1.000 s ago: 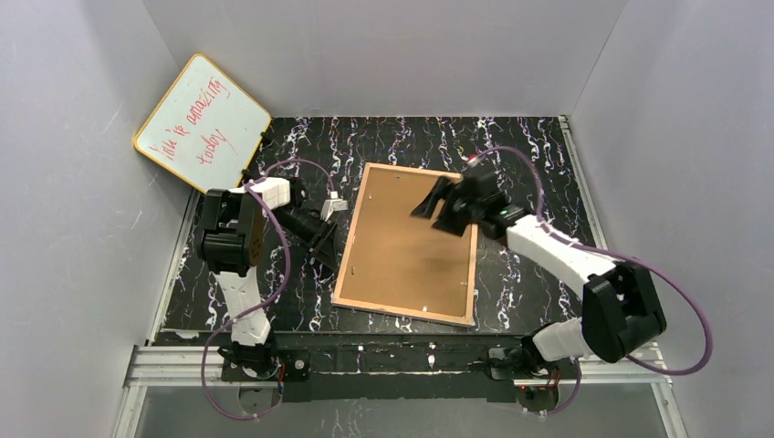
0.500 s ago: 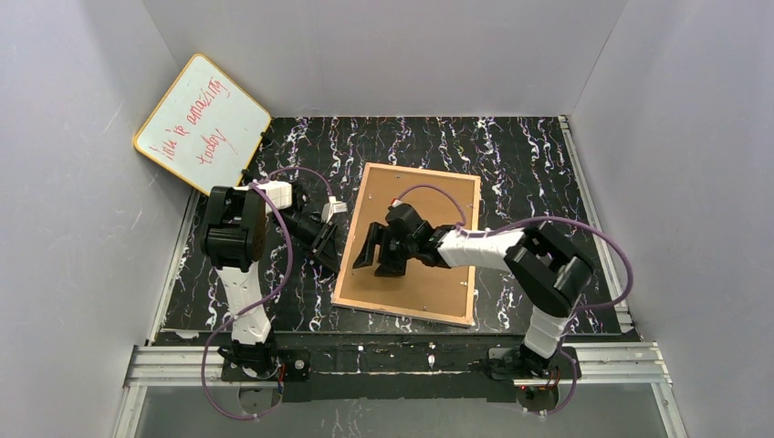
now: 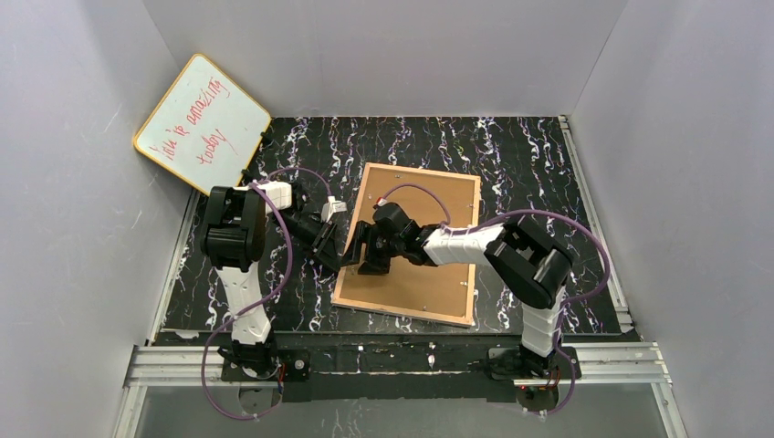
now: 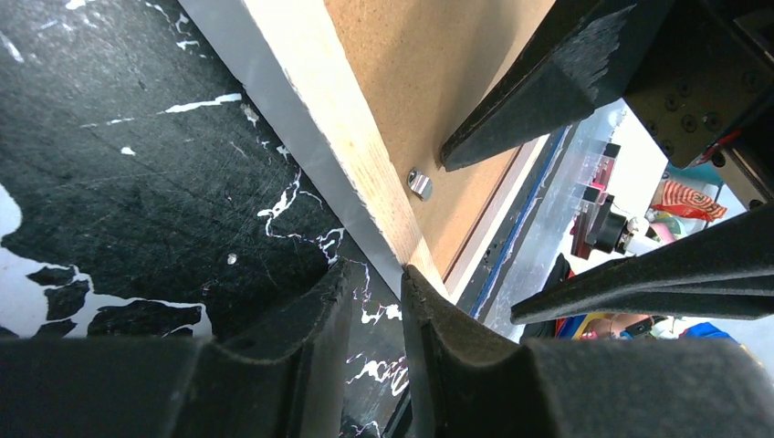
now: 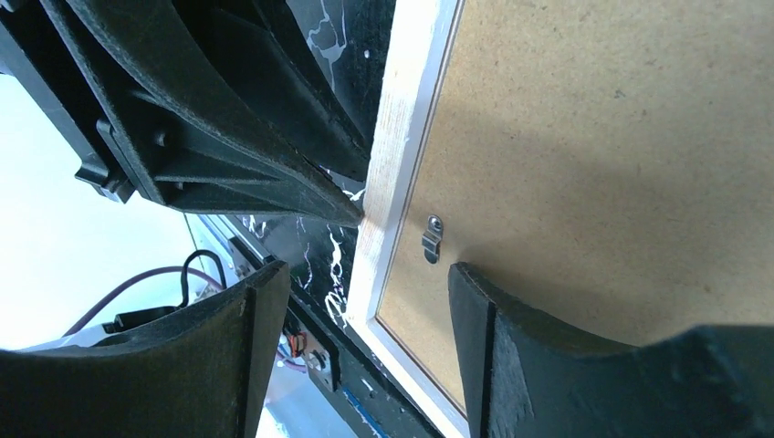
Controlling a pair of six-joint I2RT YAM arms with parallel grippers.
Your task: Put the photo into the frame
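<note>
Tabletop (image 3: pixel 511 155) black with white veining under frame (image 3: pixel 402 312), grey walls (image 3: pixel 383 55) around.

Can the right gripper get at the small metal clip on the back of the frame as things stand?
Probably yes. The right gripper hangs open just short of the clip, over the frame's left rail. The left gripper is at that rail nearby but does not cover the clip.

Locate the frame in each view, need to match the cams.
Top external: frame lies back-up, mid-picture.
Left wrist: frame wood edge runs diagonally from top centre down to the middle.
Right wrist: frame wood edge runs down the centre.
Shared landmark: brown backing board set inside it.
</note>
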